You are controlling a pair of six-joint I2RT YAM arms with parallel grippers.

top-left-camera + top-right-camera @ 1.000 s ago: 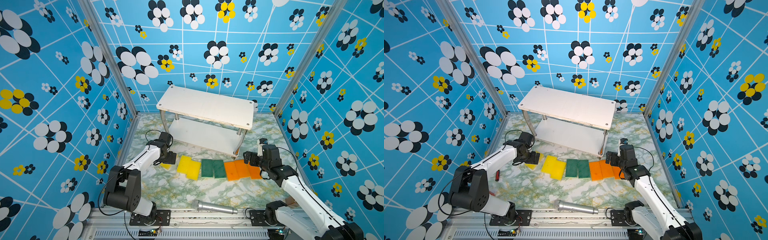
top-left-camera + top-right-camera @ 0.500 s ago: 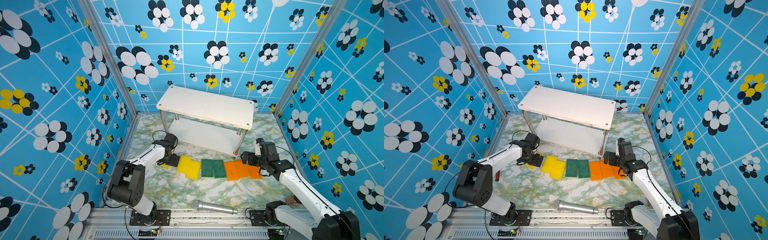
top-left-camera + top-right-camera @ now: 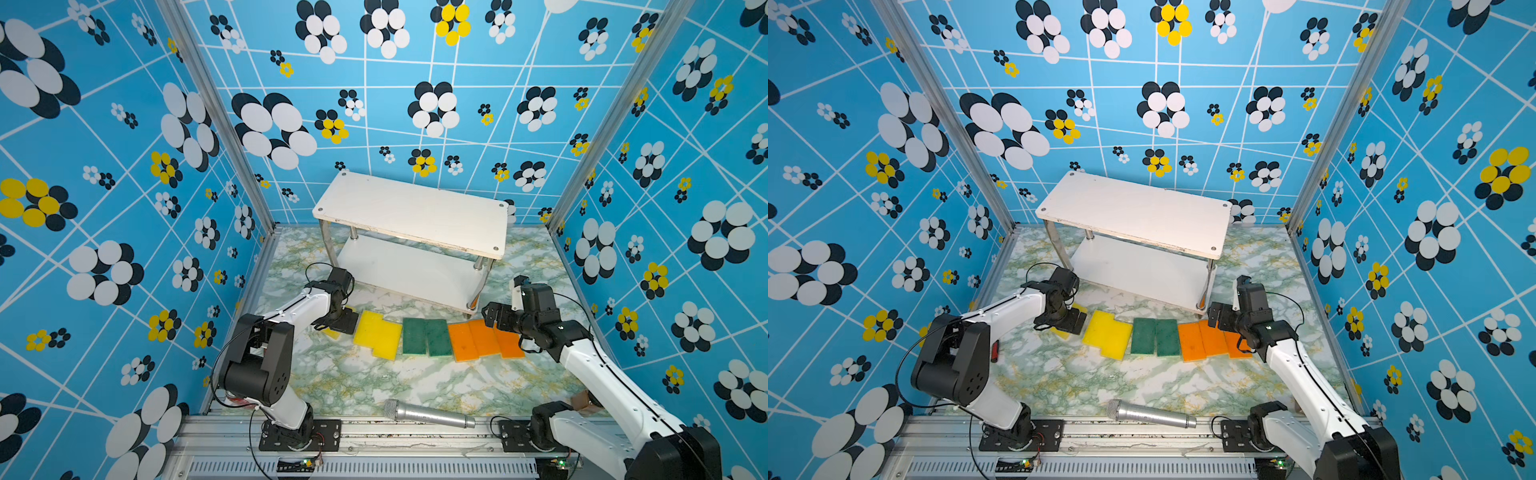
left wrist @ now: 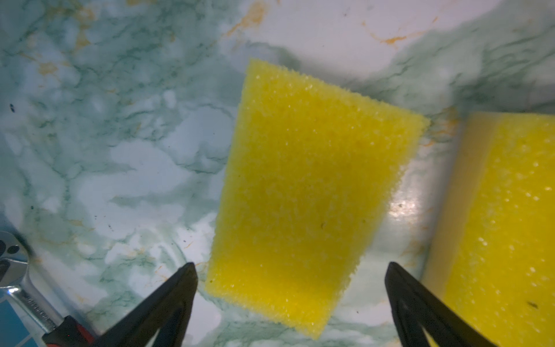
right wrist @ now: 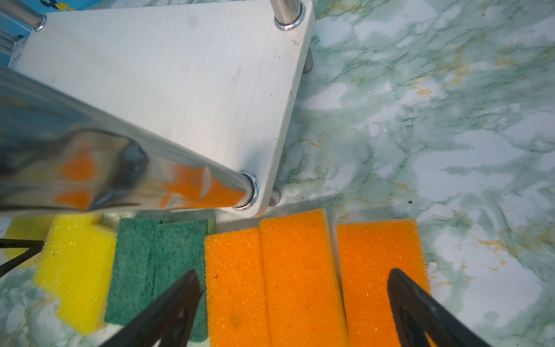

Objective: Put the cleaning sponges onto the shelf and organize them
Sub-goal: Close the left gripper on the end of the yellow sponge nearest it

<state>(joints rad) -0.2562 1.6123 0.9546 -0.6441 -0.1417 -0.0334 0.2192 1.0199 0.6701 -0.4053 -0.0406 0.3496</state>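
The shelf (image 3: 411,216) stands in the centre of both top views, toward the back wall, and both of its white boards are bare. The cleaning sponges (image 3: 426,336) lie flat in a row on the marble tabletop (image 3: 374,386), just below the shelf's front edge in the frame. Two yellow sponges (image 3: 377,334) sit left of centre, side by side but offset. Two green sponges (image 3: 1154,336) lie edge to edge in the middle, and three orange sponges (image 3: 478,338) are packed together to their right. A lone yellow sponge (image 4: 300,192) lies at the left end of the row, mostly hidden under the left gripper (image 3: 345,322) in the top views. The left wrist view shows that claw released, its black fingers spread wider than this sponge. The right gripper (image 3: 494,318) hangs over the right end of the orange group, also released and empty. A silver microphone (image 3: 428,413) lies at lower centre, near the front rail.
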